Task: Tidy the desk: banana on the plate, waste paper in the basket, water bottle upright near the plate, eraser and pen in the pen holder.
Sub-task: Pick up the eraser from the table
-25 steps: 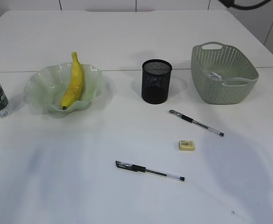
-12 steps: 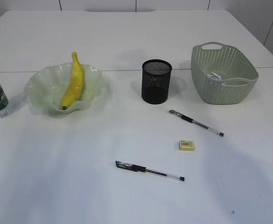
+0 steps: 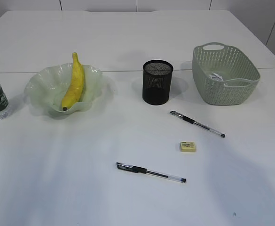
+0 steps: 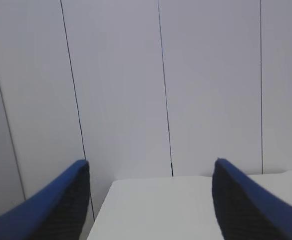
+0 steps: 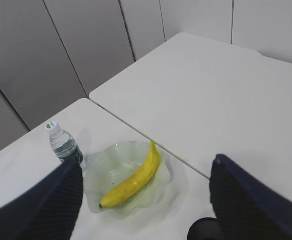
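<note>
Left gripper (image 4: 150,200) spread wide, gripping nothing, facing a wall. Right gripper (image 5: 143,200) likewise wide, empty, high up, facing toward banana (image 5: 134,179).

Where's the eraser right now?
In the exterior view the eraser lies flat on the table, right of centre, between the two pens: one pen just behind it, the other in front to its left.

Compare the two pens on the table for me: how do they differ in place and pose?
The far pen lies right of the middle, between the pen holder and the eraser; the near pen lies closer to the camera, below the eraser. The far pen slants more steeply; the near pen is closer to level. Both are clear with dark grips, flat on the table, caps pointing left.
</note>
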You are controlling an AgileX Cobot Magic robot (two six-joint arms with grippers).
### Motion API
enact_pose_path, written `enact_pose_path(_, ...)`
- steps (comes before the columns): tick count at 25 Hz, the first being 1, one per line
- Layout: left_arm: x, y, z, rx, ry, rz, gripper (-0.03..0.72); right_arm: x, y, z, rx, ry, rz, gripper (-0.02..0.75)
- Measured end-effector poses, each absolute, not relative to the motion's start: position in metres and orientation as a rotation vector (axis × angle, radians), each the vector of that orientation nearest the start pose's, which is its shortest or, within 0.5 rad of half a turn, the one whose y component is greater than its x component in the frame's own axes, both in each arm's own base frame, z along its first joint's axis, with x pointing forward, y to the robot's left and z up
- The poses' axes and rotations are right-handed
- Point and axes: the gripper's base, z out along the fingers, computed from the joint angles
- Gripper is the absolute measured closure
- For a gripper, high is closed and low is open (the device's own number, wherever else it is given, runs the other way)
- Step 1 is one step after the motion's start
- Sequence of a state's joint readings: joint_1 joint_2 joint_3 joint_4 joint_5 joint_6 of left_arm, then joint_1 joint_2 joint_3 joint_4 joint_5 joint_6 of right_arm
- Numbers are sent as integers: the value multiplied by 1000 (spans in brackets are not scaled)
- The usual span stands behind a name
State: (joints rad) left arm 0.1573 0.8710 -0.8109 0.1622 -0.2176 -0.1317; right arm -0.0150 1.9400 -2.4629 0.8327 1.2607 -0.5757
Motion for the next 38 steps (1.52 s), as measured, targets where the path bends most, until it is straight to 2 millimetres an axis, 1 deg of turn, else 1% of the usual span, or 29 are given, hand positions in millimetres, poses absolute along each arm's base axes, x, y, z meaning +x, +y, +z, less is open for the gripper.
enact_pose_path(6, 185, 26, 410, -31, 1379, 167, 146, 386, 57, 504, -682, 1865, 620, 152)
enact_pose_path(9, 183, 26, 411, -31, 1381, 170, 146, 378, 54, 510, -650, 1890, 571, 152)
enact_pose_path(14, 179, 25, 413, -13, 1370, 187, 146, 366, 44, 520, -553, 1952, 443, 152)
enact_pose_path(24, 179, 25, 413, -3, 1374, 197, 147, 348, 27, 533, -330, 2025, 294, 152)
enact_pose_path(30, 179, 25, 413, 27, 1376, 224, 148, 333, 14, 544, -200, 2037, 146, 152)
enact_pose_path(34, 179, 24, 413, 34, 1376, 231, 148, 323, 10, 552, -171, 2019, 96, 152)
enact_pose_path(36, 179, 24, 413, 38, 1376, 234, 148, 314, 9, 557, -169, 2008, 85, 152)
enact_pose_path(38, 179, 24, 413, 38, 1376, 233, 148, 306, 9, 557, -166, 2016, 77, 152)
